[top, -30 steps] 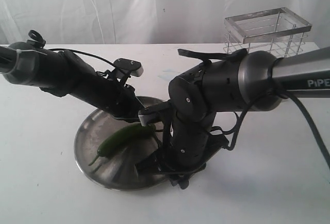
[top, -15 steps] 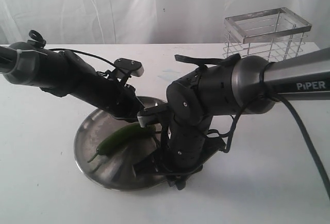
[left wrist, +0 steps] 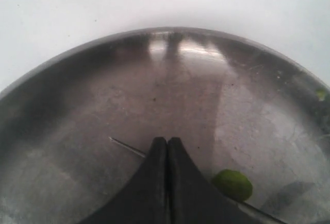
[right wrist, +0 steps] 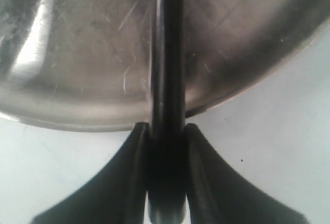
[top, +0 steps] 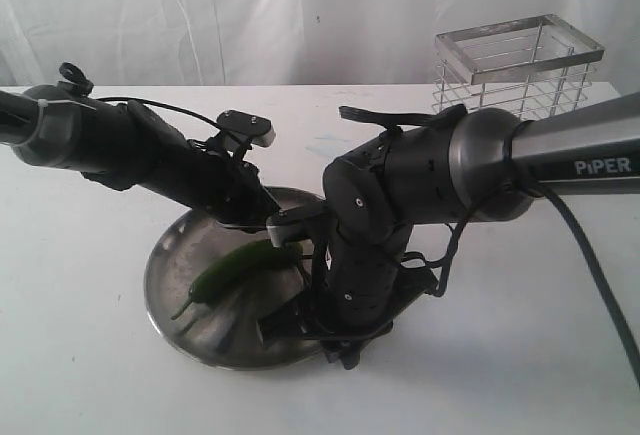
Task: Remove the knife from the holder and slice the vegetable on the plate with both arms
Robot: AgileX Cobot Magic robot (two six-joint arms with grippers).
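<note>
Gripped by the right gripper point(right wrist: 166, 131), the knife point(right wrist: 166, 54) reached over the plate point(right wrist: 77, 105); the left gripper point(left wrist: 167, 147) was clenched empty.

Your left gripper point(left wrist: 166, 147) hangs pinched closed; your right gripper point(right wrist: 166, 131) clamps the knife point(right wrist: 166, 69), wrist bent down.

Exterior cam: looks down at an angle over the white desk point(top: 80, 355), mid-range, backdrop behind. Left wrist cam: v. close, looks past its black tool point(left wrist: 167, 147) onto the round dull stainless steel plate point(left wrist: 93, 90). Right wrist cam: closer still, over plate rim & desk. All 3 views share the plate.
</note>
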